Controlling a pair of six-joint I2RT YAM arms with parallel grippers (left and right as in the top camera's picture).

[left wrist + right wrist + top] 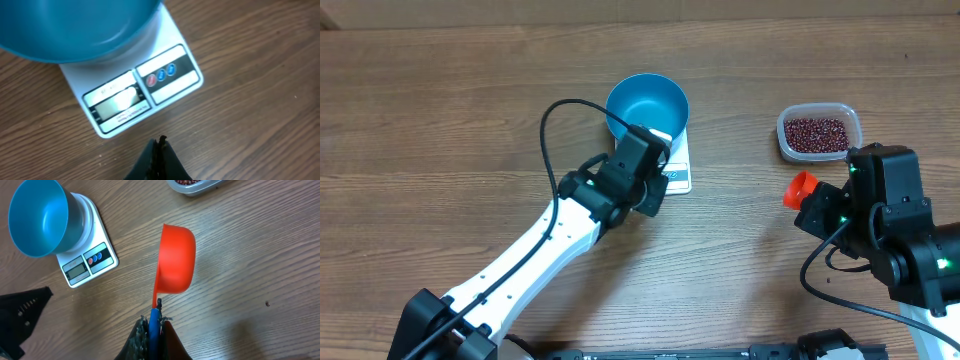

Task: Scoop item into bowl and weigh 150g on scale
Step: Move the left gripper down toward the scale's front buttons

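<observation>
The blue bowl (647,105) stands empty on the white scale (680,178). The dark red-brown beans (817,132) lie in a clear tub at the right. My left gripper (655,192) hovers just in front of the scale's display (117,102), shut with nothing in it (160,146); the bowl (75,25) fills the top of its view. My right gripper (154,322) is shut on the blue handle of an orange scoop (176,260), held above the table just in front of the tub. No beans show in the scoop (802,188).
The clear plastic tub (850,118) sits at the right, its edge (192,186) just beyond the scoop in the right wrist view. Bare wooden table lies between the scale (90,260) and the tub. The left arm's black cable arches beside the bowl.
</observation>
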